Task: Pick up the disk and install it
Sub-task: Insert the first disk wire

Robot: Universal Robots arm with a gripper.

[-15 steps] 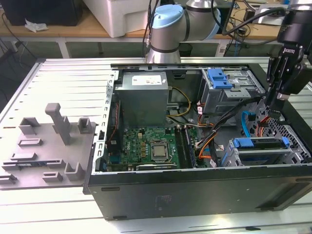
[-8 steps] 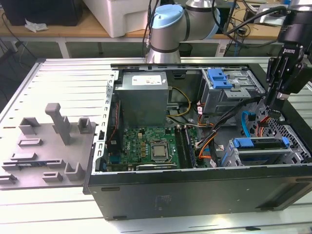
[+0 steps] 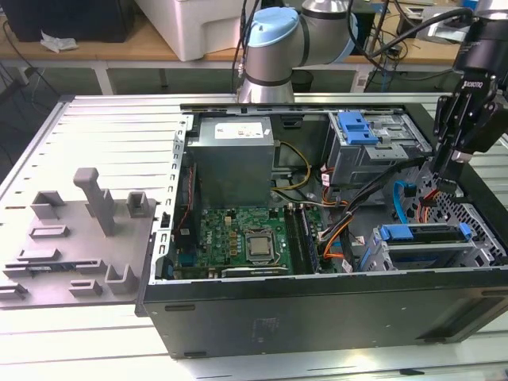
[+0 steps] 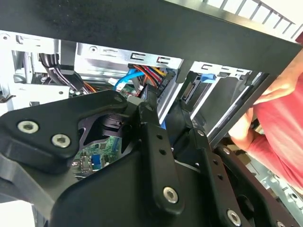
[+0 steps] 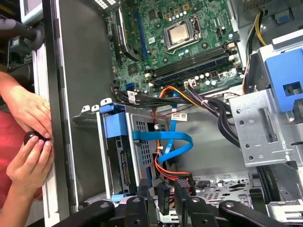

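My arm (image 3: 274,75) is silver-grey metal with rounded light-blue joint caps (image 3: 270,36), and black cables (image 3: 405,36) run along it to a matte black wrist housing (image 3: 484,48). My jaws are black too. In both wrist views their flat links (image 4: 151,142) (image 5: 135,208) carry silver socket-head screws (image 4: 169,195).
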